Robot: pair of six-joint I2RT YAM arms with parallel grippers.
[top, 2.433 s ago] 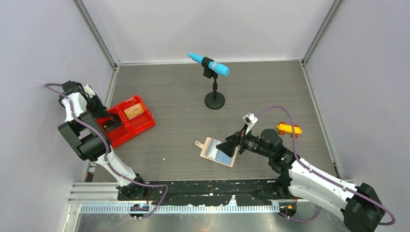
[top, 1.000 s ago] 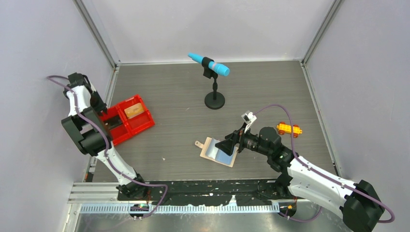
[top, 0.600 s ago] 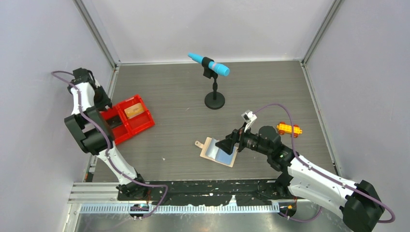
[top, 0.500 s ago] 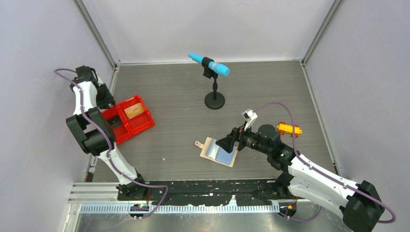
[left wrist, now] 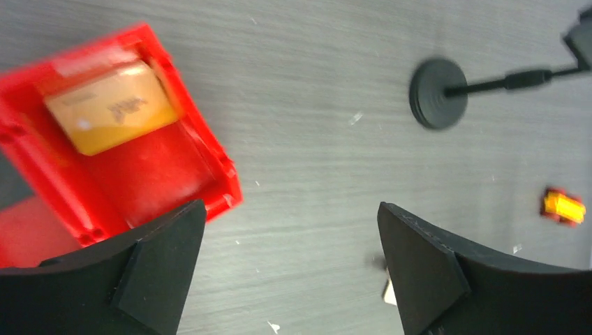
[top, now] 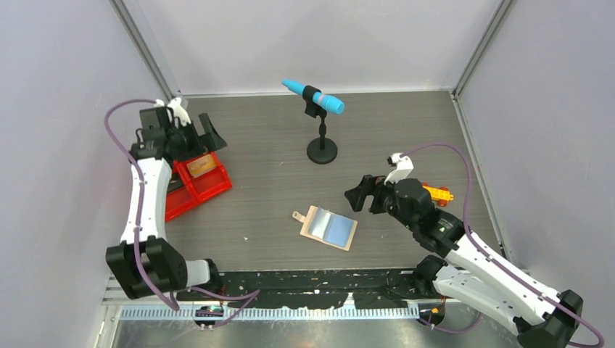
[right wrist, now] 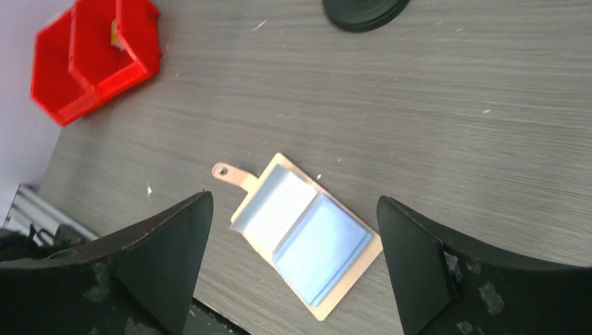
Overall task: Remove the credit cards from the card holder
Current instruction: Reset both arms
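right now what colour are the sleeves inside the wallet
The sleeves are blue-grey, clearest in the right wrist view.

Robot lab cell, plain grey walls (top: 312, 36), aluminium rail (top: 304, 312)

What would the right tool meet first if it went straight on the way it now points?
Probably the open tan leather-like card holder with blue-grey plastic sleeves, centred ahead of the right tool in its wrist view; depth is unclear.

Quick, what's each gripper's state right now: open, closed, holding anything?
Left gripper: open, holding nothing.
Right gripper: open, holding nothing, apart from the flat tan bifold card holder.
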